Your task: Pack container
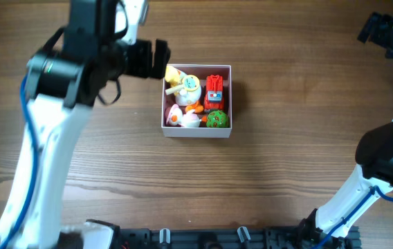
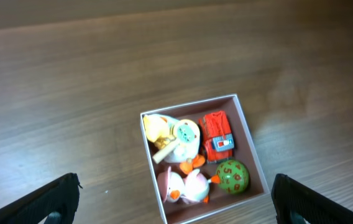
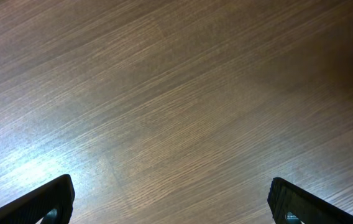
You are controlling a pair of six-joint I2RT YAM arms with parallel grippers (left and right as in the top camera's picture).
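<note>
Hovering left pincer (image 1: 158,59): is gaping empty just beside the container (image 1: 196,133); lowering here is likely risking a clipped wall.
Right pincer (image 3: 171,206): is gaping empty, well apart from it.

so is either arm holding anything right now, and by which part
Nothing is held: the left gripper is open near the container, and the right gripper is open over the table.

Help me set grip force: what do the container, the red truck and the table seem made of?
The container: thin matte white walls, pink inside, likely cardboard. The red truck: glossy moulded look, probably plastic. The table: wood grain with soft sheen, wood or laminate.
</note>
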